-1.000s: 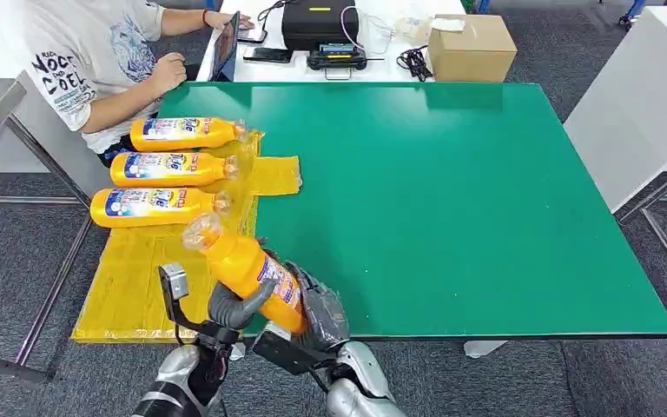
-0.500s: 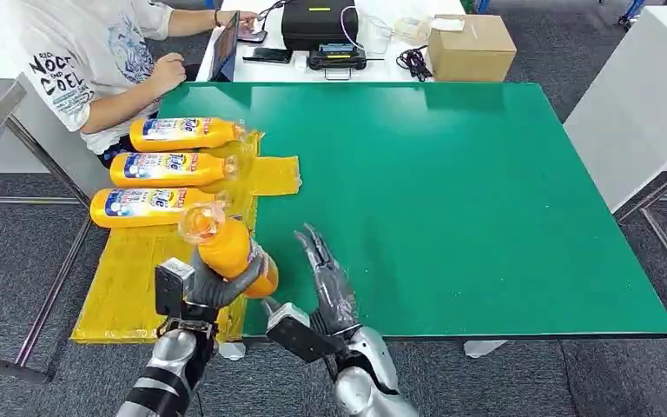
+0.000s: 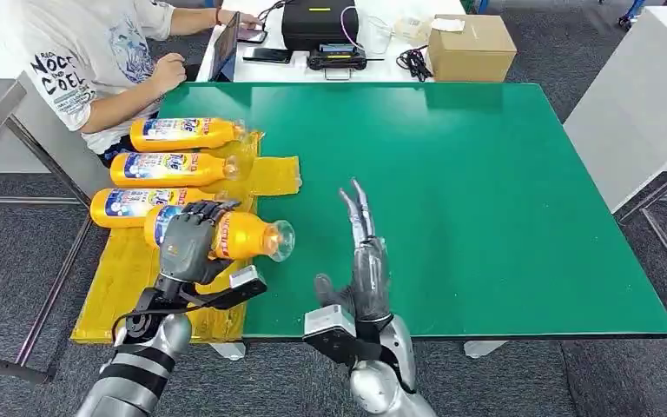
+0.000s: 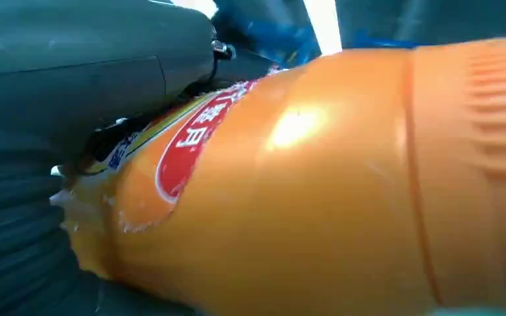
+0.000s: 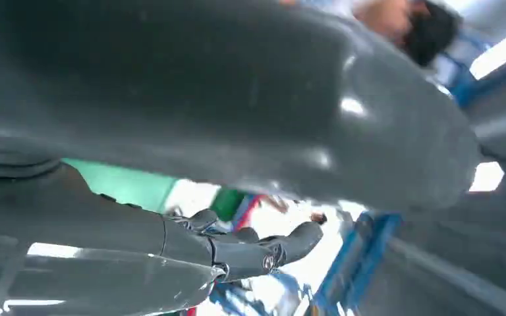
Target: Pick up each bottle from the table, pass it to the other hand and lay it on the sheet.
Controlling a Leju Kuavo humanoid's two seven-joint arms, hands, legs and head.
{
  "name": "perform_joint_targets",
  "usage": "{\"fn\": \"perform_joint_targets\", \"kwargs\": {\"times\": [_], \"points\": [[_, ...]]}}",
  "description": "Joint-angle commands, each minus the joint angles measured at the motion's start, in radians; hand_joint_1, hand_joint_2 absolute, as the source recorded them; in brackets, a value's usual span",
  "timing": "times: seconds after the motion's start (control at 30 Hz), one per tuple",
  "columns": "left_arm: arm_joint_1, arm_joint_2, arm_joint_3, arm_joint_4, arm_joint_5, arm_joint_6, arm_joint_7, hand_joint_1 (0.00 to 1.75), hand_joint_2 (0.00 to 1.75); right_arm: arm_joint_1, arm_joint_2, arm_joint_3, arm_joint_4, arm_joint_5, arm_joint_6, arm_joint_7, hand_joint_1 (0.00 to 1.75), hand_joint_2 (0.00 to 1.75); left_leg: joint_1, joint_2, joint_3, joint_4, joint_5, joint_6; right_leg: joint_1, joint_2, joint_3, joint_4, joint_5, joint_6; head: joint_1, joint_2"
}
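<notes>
Bottle (image 3: 226, 235) in the left hand (image 3: 188, 243) is what your head view puts up front: the orange bottle lies sideways in that hand, fingers clamped over its labelled body, cap end pointing toward the green table (image 3: 486, 200), and it hangs above the near part of the yellow sheet (image 3: 130, 287) at the table's left edge. You see three more orange bottles lying on their sides in a row on the sheet beyond it, the far bottle (image 3: 187, 133), the middle bottle (image 3: 174, 168) and the near bottle (image 3: 126, 207), the last just beside the held one. Your right hand (image 3: 363, 261) stands over the table's near edge, holding nothing, fingers stretched long and apart, pointing away from the robot. A seated person in a white printed shirt (image 3: 78, 61) is at the far left corner, and behind the table a white desk carries a black case (image 3: 317, 22) and a cardboard box (image 3: 471, 48). In your left wrist view the orange bottle (image 4: 316, 191) sits pressed against the grey hand (image 4: 85, 79), its red and blue label edge showing under the thumb. In your right wrist view the right hand (image 5: 237, 151) looms close, its dark fingers (image 5: 257, 250) loosely extended with nothing between them, a strip of green table (image 5: 122, 184) behind.
</notes>
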Motion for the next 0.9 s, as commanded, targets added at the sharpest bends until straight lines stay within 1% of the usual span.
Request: {"fn": "perform_joint_targets", "kwargs": {"times": [0.03,0.07,0.1,0.13,0.3,0.4,0.43,0.5,0.57,0.6,0.63,0.7,0.8,0.83,0.87,0.9], "points": [[-0.071,0.06,0.004,0.093,-0.144,0.007,0.101,1.75,1.75,0.009,-0.026,-0.036,-0.107,-0.037,-0.043,-0.04,0.0,0.0,0.002,0.0,0.003,0.0,-0.001,-0.002,0.002,-0.001,0.003,0.0,-0.001,-0.002,0.0,0.0],[-0.075,0.061,0.006,0.102,-0.123,0.007,0.096,1.75,1.75,0.018,-0.028,-0.044,-0.134,-0.048,-0.057,-0.047,0.0,0.0,0.002,-0.001,0.002,0.0,-0.001,-0.002,0.002,-0.001,0.003,-0.001,-0.001,-0.002,0.0,0.0],[-0.081,0.075,-0.007,0.127,-0.198,0.007,0.146,1.75,1.75,0.031,-0.033,-0.054,-0.171,-0.053,-0.073,-0.049,0.0,0.0,0.001,-0.002,0.002,0.0,0.0,-0.001,0.001,-0.001,0.003,-0.001,-0.001,-0.002,0.0,0.0],[-0.071,0.086,-0.01,0.097,-0.225,0.007,0.167,1.75,1.75,0.038,-0.038,-0.06,-0.193,-0.052,-0.083,-0.049,0.0,0.0,0.002,-0.001,0.003,0.0,-0.001,-0.002,0.002,-0.001,0.004,-0.001,-0.001,-0.002,0.0,0.0],[-0.069,0.092,-0.015,0.098,-0.24,0.007,0.177,1.75,1.75,0.041,-0.039,-0.062,-0.199,-0.052,-0.088,-0.049,0.0,0.0,0.001,0.0,0.002,0.0,-0.001,-0.001,0.001,0.0,0.002,-0.001,-0.001,-0.001,0.0,0.0],[-0.069,0.092,-0.015,0.098,-0.24,0.007,0.177,1.75,1.75,0.041,-0.039,-0.062,-0.199,-0.052,-0.088,-0.049,0.0,0.0,0.001,-0.002,0.002,0.0,0.0,-0.001,0.001,-0.001,0.002,-0.001,-0.001,-0.002,0.0,0.0],[-0.075,0.106,-0.025,0.128,-0.277,0.007,0.216,1.75,1.75,0.045,-0.038,-0.07,-0.204,-0.063,-0.097,-0.051,0.0,0.0,0.002,-0.002,0.003,0.0,-0.001,-0.002,0.002,-0.002,0.004,-0.001,-0.001,-0.002,0.0,0.0],[-0.068,0.111,-0.024,0.137,-0.251,0.007,0.215,1.75,1.75,0.054,-0.04,-0.079,-0.217,-0.075,-0.108,-0.055,0.0,0.0,0.001,0.0,0.002,0.0,-0.001,-0.001,0.001,0.0,0.002,-0.001,-0.001,-0.001,0.0,0.0],[-0.075,0.1,-0.009,0.211,-0.121,-0.003,0.17,1.75,1.75,0.075,-0.045,-0.097,-0.235,-0.078,-0.111,-0.044,0.0,0.0,0.001,0.0,0.003,0.0,-0.001,-0.001,0.001,0.0,0.003,-0.001,-0.001,-0.002,0.0,0.0],[-0.073,0.097,-0.006,0.214,-0.09,-0.018,0.162,1.75,1.75,0.08,-0.046,-0.103,-0.238,-0.079,-0.108,-0.041,0.0,0.0,0.001,-0.001,0.002,-0.001,0.0,-0.001,0.001,-0.001,0.002,-0.001,0.0,-0.001,0.0,0.0],[-0.07,0.097,-0.008,0.212,-0.068,-0.052,0.162,1.75,1.75,0.084,-0.045,-0.109,-0.235,-0.073,-0.101,-0.04,0.0,0.0,0.002,-0.002,0.005,-0.001,-0.001,-0.002,0.002,-0.002,0.006,-0.002,-0.001,-0.002,0.0,0.0],[-0.071,0.101,-0.016,0.212,-0.055,-0.089,0.168,1.75,1.75,0.085,-0.042,-0.114,-0.223,-0.074,-0.084,-0.027,0.0,0.0,0.001,-0.001,0.003,-0.001,-0.001,-0.001,0.001,-0.001,0.003,-0.001,-0.001,-0.001,0.0,0.0],[-0.087,0.112,-0.018,0.251,-0.038,-0.143,0.186,1.75,1.75,0.076,-0.033,-0.122,-0.197,-0.078,-0.066,-0.024,0.0,0.0,0.002,0.0,0.005,0.0,-0.002,-0.002,0.003,0.0,0.006,-0.002,-0.001,-0.003,0.0,0.0],[-0.096,0.114,-0.009,0.272,-0.024,-0.154,0.19,1.75,1.75,0.073,-0.031,-0.123,-0.192,-0.081,-0.06,-0.023,0.0,0.0,0.002,-0.001,0.004,-0.001,-0.001,-0.001,0.002,-0.001,0.004,-0.002,-0.001,-0.002,0.0,0.0],[-0.107,0.117,0.001,0.296,-0.004,-0.175,0.187,1.75,1.75,0.07,-0.029,-0.123,-0.187,-0.082,-0.054,-0.021,0.0,0.0,0.001,-0.001,0.002,-0.001,0.0,-0.001,0.001,0.0,0.003,-0.001,0.0,-0.002,0.0,0.0],[-0.114,0.109,0.025,0.311,0.066,-0.197,0.141,1.75,1.75,0.069,-0.027,-0.124,-0.183,-0.083,-0.047,-0.018,0.0,0.0,0.001,0.0,0.002,0.0,0.0,-0.001,0.001,0.0,0.002,-0.001,0.0,-0.001,0.0,0.0]]}}
